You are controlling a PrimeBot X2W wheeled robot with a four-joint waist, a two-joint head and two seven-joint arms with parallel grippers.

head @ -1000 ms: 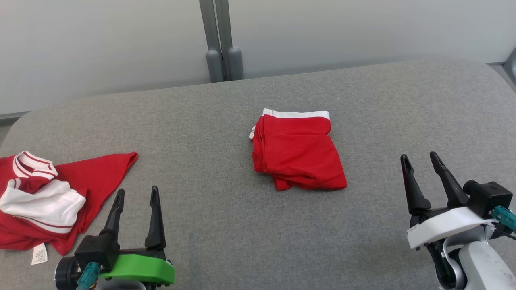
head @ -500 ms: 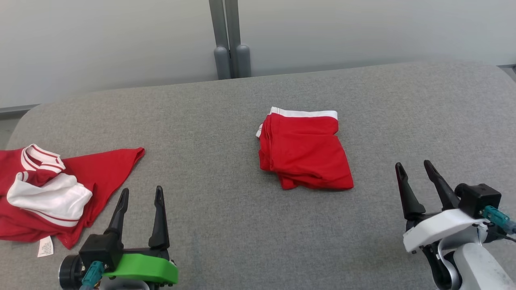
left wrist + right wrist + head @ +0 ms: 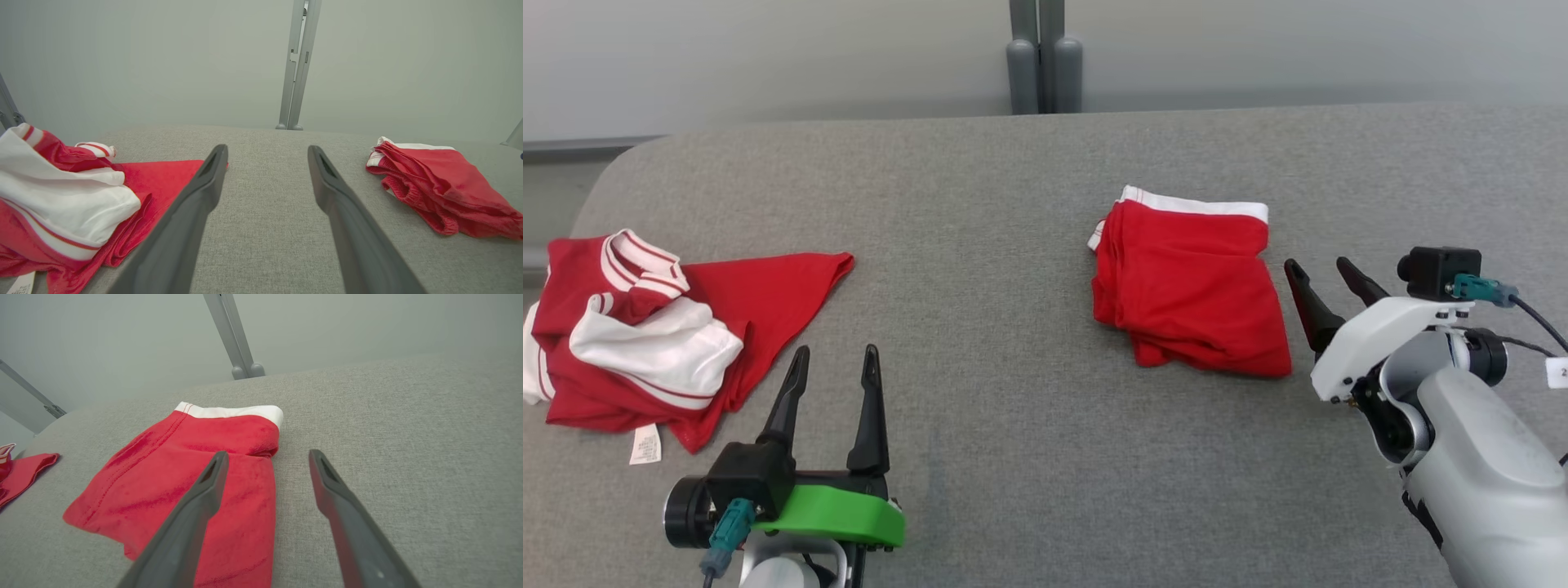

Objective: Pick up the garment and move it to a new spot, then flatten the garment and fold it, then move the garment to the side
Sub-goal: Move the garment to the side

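The head view takes in much of the grey padded surface (image 3: 980, 245): the folded red garment (image 3: 1188, 286) lies right of centre, a crumpled red and white garment (image 3: 645, 343) lies at the far left edge, well apart from it; a white label (image 3: 645, 445) pokes out of that heap's near side; a grey post (image 3: 1039, 65) stands behind the surface

The left gripper (image 3: 837, 349) sits at the lower left, jaws spread wide with nothing between them, just beside the crumpled heap; the right gripper (image 3: 1316, 263) is likewise spread and empty, its tips just beside the folded garment's right edge

The right wrist view adds the close detail: one finger (image 3: 204, 498) lies over the garment's right part, the other over bare surface; whether it touches the cloth I cannot tell; stitching runs along the red cloth, and a white waistband (image 3: 233, 411) caps the far edge

The left wrist view gives the garment's side (image 3: 441, 183): several stacked layers, the near-left corner bunched and uneven; the top face is fairly flat, roughly rectangular, widening toward the near edge
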